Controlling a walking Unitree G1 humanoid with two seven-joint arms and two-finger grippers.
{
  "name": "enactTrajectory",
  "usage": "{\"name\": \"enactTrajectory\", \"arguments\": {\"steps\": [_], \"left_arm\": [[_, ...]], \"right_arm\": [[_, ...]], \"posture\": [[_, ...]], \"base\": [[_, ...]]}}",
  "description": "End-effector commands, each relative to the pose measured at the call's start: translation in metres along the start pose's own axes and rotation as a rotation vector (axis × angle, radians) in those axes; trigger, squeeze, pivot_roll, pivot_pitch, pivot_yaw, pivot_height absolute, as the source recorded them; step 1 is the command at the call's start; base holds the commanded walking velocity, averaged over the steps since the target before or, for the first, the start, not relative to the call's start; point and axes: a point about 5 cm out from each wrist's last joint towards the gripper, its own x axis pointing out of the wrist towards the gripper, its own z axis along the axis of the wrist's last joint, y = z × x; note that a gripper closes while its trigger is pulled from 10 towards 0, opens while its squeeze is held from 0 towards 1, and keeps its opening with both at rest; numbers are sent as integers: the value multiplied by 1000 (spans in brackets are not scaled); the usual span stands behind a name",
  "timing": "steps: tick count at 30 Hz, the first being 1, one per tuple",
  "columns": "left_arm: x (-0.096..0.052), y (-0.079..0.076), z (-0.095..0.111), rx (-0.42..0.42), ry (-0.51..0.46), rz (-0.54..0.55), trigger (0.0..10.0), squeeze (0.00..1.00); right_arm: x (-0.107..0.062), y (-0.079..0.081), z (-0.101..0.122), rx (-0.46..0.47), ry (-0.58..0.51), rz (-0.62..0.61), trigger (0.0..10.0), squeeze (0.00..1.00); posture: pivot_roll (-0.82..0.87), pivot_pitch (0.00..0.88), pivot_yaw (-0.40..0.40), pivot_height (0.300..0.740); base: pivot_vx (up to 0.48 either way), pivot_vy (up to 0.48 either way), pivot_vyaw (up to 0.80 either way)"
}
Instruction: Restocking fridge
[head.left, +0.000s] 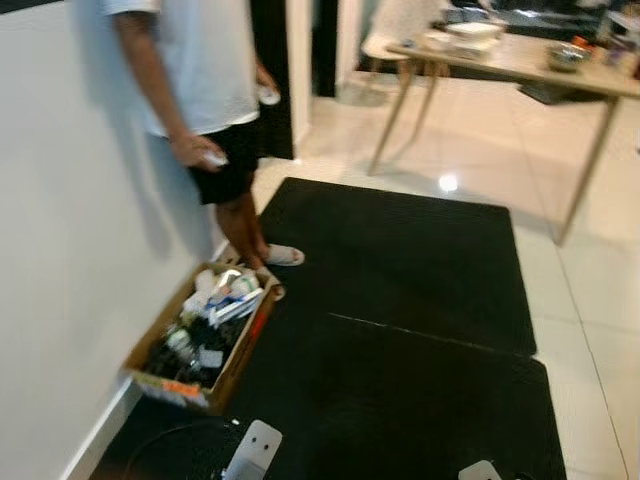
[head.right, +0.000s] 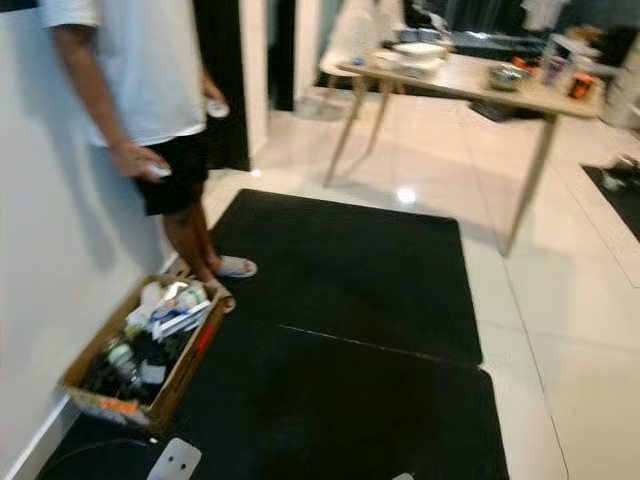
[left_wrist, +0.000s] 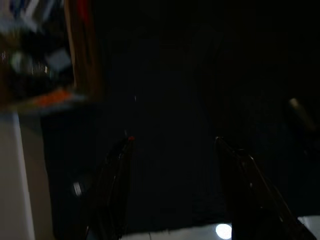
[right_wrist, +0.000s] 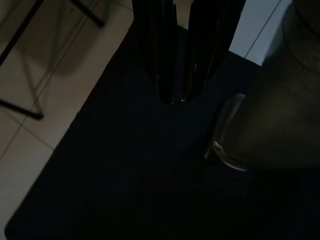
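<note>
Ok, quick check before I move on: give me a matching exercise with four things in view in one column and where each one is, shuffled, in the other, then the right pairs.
Things:
1. cardboard box
2. black mat
3. wooden table
4. person

Places:
A. far across the tiled floor, bowls on top
B. standing by the white wall, just beyond the box
C. on the floor against the wall, to the robot's left, full of items
D. spread over the floor straight ahead of the robot

Pairs: 1-C, 2-D, 3-A, 4-B
</note>
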Motion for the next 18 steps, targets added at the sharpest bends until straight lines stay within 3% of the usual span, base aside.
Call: {"name": "enactTrajectory", "arguments": {"steps": [1, 18], "left_arm": [[-1, -4, -3, 3, 13, -10, 10000, 0], [-1, -4, -4, 4, 14, -11, 10000, 0]], "right_arm": [[-1, -2, -6, -1, 22, -5, 10000, 0], [-2, -4, -7, -6, 29, -7, 10000, 0]], "posture": [[-70, 51, -3, 740], [-70, 48, -5, 740]], "base": [[0, 0, -750], [0, 0, -750]]}}
